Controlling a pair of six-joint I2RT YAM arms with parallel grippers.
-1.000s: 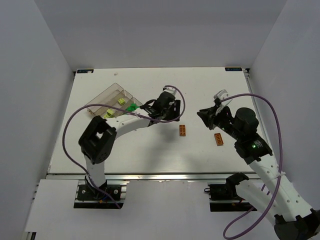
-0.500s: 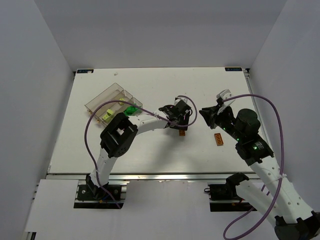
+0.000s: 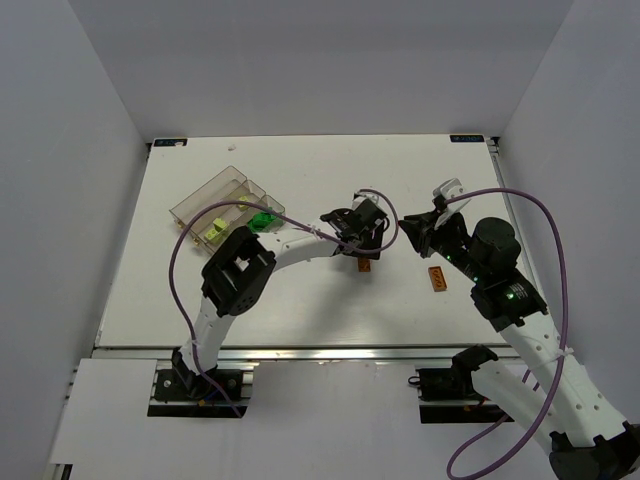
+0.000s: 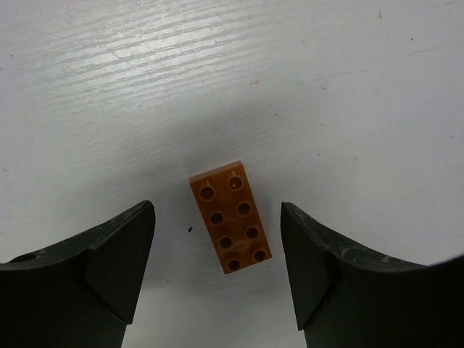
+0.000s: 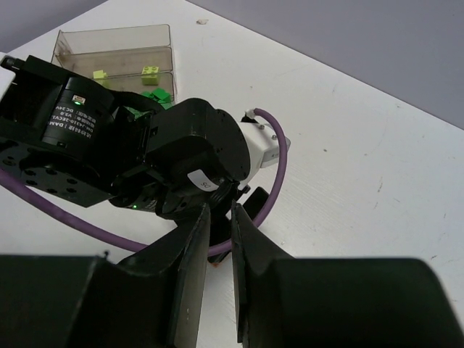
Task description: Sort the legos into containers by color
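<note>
An orange brick (image 4: 230, 217) lies flat on the white table, studs up, between the fingers of my open left gripper (image 4: 217, 216), which hovers just above it without touching. In the top view this brick (image 3: 365, 265) peeks out below the left gripper (image 3: 363, 240). A second orange brick (image 3: 437, 278) lies to the right. The clear tray (image 3: 222, 190) at the back left holds lime bricks (image 3: 213, 228) and green bricks (image 3: 262, 218). My right gripper (image 3: 412, 228) is empty, its jaws almost together (image 5: 221, 239), facing the left wrist.
The left arm's wrist and purple cable (image 5: 275, 181) fill the space right in front of the right gripper. The tray (image 5: 109, 40) shows behind it with lime (image 5: 151, 70) and green bricks (image 5: 156, 96). Grey walls enclose the table.
My left gripper has moved a little to the right and down over the orange brick, settling slightly in the last half second. The right gripper has hardly moved.
</note>
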